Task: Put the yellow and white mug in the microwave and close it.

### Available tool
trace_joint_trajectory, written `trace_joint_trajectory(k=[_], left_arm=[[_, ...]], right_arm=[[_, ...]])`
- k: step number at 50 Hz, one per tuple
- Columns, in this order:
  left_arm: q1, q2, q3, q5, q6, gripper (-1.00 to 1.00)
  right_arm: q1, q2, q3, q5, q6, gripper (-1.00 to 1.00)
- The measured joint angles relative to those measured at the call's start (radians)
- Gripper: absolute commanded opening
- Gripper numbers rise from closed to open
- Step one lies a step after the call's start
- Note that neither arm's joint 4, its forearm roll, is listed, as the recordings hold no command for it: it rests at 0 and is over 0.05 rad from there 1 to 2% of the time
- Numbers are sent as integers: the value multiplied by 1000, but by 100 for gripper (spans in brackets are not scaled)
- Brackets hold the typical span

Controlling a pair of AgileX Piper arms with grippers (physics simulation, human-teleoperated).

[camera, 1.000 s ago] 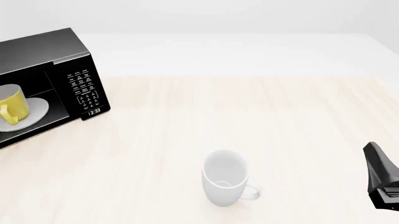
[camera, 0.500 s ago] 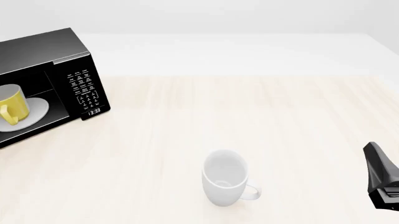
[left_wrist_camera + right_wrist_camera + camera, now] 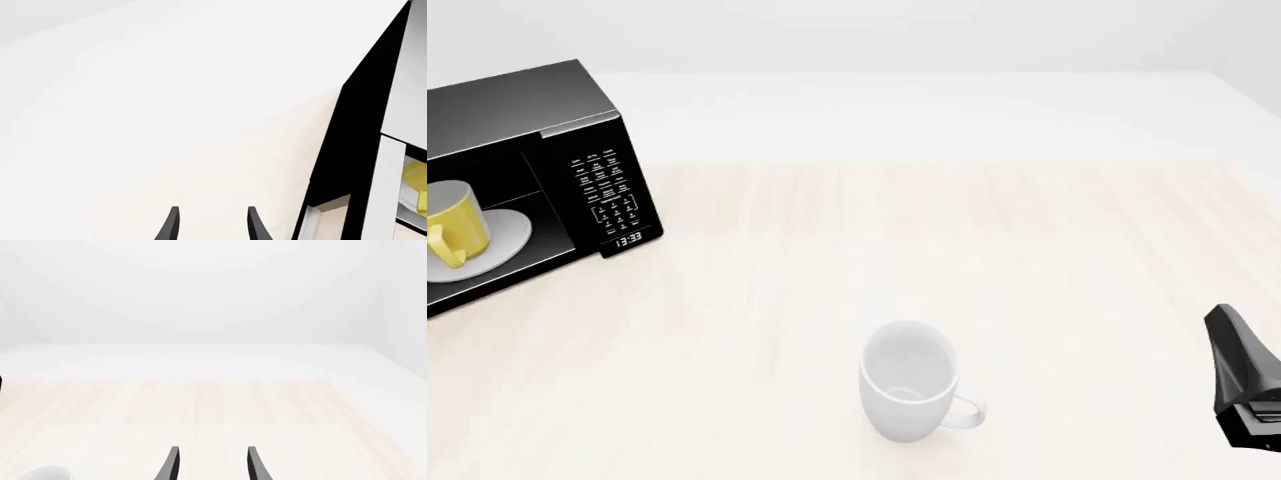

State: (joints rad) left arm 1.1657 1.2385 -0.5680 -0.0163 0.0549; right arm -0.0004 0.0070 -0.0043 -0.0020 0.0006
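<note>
Yellow and white mug (image 3: 454, 235) in microwave (image 3: 527, 170), white mug (image 3: 909, 380)

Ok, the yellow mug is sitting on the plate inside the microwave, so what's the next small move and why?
Probably bring the left pincer around to the door and start pushing it shut. The yellow mug already stands on the plate inside the microwave, whose front is open. The left pincer is open, holds nothing, and is beside the microwave. The right pincer is far off, near the white mug.
</note>
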Motion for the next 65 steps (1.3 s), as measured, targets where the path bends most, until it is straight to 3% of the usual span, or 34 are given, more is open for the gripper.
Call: trace_joint_trajectory(k=[65], left_arm=[[-301, 131, -12, -20, -86, 100]], right_arm=[[0, 0, 0, 0, 0, 100]])
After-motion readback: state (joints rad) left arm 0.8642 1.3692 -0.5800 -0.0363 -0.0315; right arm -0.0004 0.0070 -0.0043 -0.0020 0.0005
